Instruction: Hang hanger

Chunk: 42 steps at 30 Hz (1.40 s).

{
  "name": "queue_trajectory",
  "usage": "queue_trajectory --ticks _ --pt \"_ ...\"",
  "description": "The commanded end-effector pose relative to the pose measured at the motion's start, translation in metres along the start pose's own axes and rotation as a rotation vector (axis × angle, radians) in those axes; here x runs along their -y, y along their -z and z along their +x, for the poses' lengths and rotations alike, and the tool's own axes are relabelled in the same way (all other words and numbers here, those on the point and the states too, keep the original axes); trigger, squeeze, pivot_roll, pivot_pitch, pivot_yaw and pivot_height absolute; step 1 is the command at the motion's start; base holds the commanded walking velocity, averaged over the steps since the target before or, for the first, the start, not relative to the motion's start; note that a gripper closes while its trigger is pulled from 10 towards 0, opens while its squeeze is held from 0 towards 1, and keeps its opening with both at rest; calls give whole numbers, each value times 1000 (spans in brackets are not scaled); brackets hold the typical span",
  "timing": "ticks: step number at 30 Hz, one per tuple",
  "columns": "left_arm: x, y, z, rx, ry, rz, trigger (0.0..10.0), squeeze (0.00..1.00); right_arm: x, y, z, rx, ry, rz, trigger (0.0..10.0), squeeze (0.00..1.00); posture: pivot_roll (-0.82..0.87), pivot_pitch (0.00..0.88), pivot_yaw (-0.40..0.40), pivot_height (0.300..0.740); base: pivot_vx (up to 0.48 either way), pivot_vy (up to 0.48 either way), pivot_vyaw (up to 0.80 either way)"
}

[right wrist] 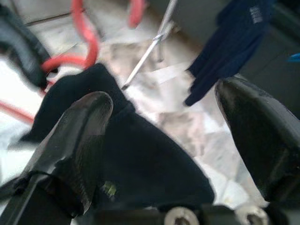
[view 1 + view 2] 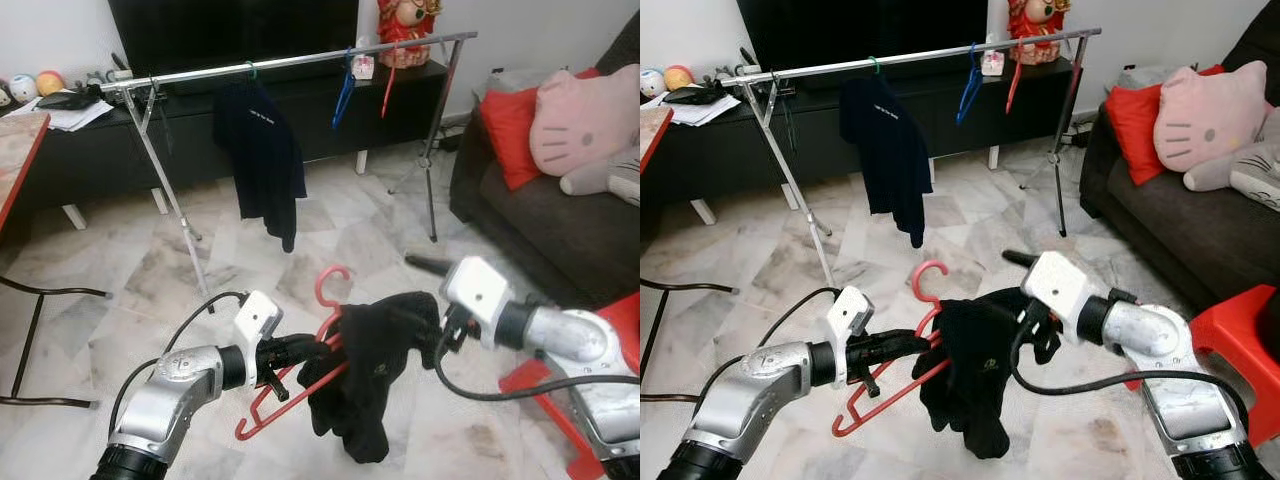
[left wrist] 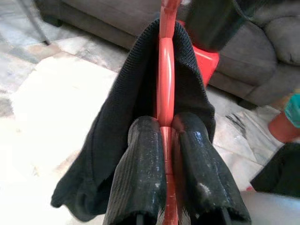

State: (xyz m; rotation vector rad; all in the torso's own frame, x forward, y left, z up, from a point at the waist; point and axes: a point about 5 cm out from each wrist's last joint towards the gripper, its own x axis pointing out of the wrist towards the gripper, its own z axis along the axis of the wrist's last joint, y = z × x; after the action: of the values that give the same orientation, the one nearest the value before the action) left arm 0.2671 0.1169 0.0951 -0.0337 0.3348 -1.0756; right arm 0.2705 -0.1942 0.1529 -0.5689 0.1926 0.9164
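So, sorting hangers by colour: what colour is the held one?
Red plastic hanger, clearest in left wrist view.

Rail (image 2: 300, 60): running across the room ahead; open stretches lying left of the dark shirt (image 2: 262, 160) and between that shirt and the blue hanger (image 2: 343, 95).
Blue hanger and red hanger on rail (image 2: 388, 85): crowding the rail's right portion.
Rack legs (image 2: 175, 205): slanting down to the floor at both ends, narrowing low approaches.
Marble floor (image 2: 330, 240): lying open between the rack and the grippers.
Sofa (image 2: 560, 225), with cushions: blocking the right side.
Red stool (image 2: 560, 400): standing just beside the right arm.
Worktop (image 2: 15, 160) and chair frame: hemming in the left edge.
Black garment (image 2: 370, 370): draping over the red hanger (image 2: 300, 385) held in the left gripper's (image 2: 318, 350) fingers, hanging between both grippers.
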Motion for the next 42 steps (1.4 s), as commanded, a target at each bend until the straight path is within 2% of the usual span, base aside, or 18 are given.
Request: queue_trajectory --ticks 1,5,10,12,17,20,25,26,28,32,37,42 --pt "5 -14 0 46 52 85 10000 0 3 5 -3 -34 -17 -24 10000 0 -108 0 -14 740 0 0 0" --pt "10 -17 2 46 123 139 10000 0 9 3 -2 -1 -64 4 10000 0 -105 0 -14 740 0 0 0" --pt "13 -19 3 35 180 183 10000 0 12 7 0 -11 -86 6 10000 0 -102 0 -16 740 0 0 0" --pt "15 -14 3 -3 219 227 10000 0 8 8 2 4 -143 15 10000 0 -103 0 -18 740 0 0 0" --pt "17 -11 7 -46 273 265 10000 0 7 2 4 72 -231 63 10000 0 -102 0 -32 740 0 0 0" --pt "16 -12 8 -63 290 288 10000 0 2 6 2 42 -342 61 10000 0 -101 0 -55 740 0 0 0" --pt "14 -12 9 -75 299 307 10000 0 -3 8 2 30 -423 66 10000 0 -94 0 -68 740 0 0 0" --pt "14 -12 8 -77 300 309 10000 0 -8 11 1 28 -484 82 10000 0 -87 0 -82 740 0 0 0" --pt "14 -11 9 -79 299 310 10000 0 -10 13 0 25 -515 95 10000 0 -83 0 -88 740 0 0 0" --pt "13 -12 8 -78 288 316 10000 0 -9 22 0 -34 -546 67 10000 0 -78 0 -108 740 0 0 0" --pt "14 -10 9 -80 291 317 10000 0 -4 24 -1 -57 -552 57 10000 0 -86 0 -109 740 0 0 0" --pt "14 -11 10 -76 292 320 10000 0 1 27 3 -88 -515 11 10000 0 -88 0 -106 740 0 0 0"
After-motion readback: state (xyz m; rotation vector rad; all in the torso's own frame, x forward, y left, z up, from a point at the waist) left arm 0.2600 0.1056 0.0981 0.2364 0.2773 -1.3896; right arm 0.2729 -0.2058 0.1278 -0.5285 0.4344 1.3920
